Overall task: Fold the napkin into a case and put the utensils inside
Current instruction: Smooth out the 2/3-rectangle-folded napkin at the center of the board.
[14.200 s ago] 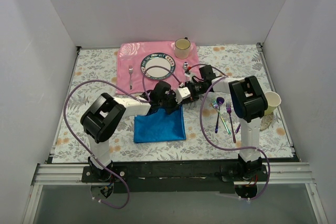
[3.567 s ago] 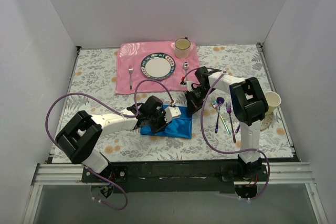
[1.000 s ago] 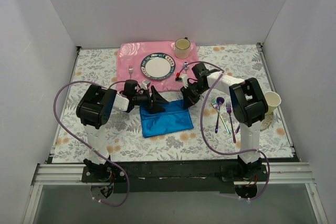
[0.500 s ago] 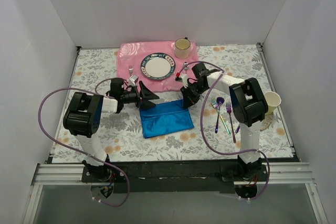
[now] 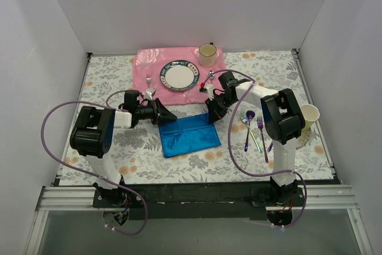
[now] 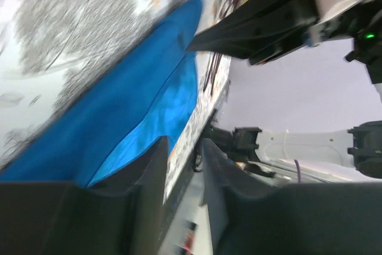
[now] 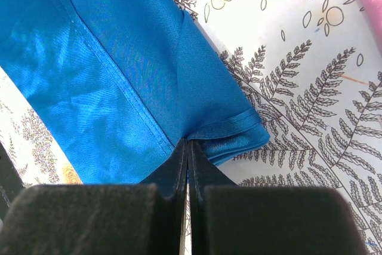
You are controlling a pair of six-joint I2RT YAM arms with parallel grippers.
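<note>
Right gripper [image 7: 188,143] with jaws closed, tips pinching a puckered corner hem of the blue napkin [image 7: 101,52]; how much cloth sits between the pads is hidden by the fingers themselves; the folded napkin spreads flat away from these tips toward the left gripper [image 5: 165,113]; that one lies low at the other far corner, jaws parted by a narrow gap with only background showing through; its wrist view is smeared by blur, so contact with the cloth cannot be made out; utensils [image 5: 254,127] lie on the table on the right gripper's outer side, apart from the napkin, single pieces hard to separate from above
</note>
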